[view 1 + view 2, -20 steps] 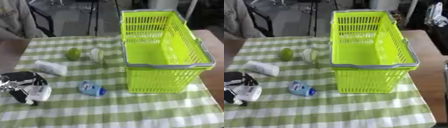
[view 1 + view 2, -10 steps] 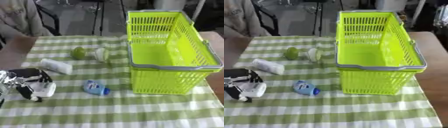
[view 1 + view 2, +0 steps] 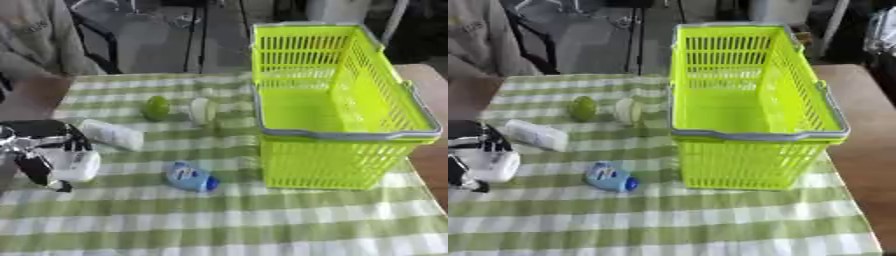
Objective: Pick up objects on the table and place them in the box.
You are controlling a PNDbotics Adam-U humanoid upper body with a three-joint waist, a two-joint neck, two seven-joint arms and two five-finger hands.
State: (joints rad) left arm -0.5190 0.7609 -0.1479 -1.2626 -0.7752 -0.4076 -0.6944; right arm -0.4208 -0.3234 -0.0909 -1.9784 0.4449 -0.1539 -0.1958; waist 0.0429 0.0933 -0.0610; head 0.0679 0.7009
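A lime-green plastic basket [image 3: 343, 131] with a grey rim stands on the right of the green-checked tablecloth. My left hand [image 3: 39, 150] is at the left edge, fingers curled round a white rounded object [image 3: 74, 164] lifted off the cloth. Beside it lies a white bottle [image 3: 112, 135] on its side. A small blue container [image 3: 190, 177] lies to the left of the basket's front left corner. Farther back sit a green round fruit [image 3: 157, 108] and a pale round item [image 3: 202, 110]. My right hand shows in neither view.
Bare brown tabletop [image 3: 868, 150] runs along the right of the cloth. A person's grey sleeve [image 3: 39, 42] and chair legs are beyond the far edge. Open checked cloth stretches across the near side.
The whole picture has shifted, so the camera moved. The left hand stays curled round the white object at the left edge; the other things lie as before.
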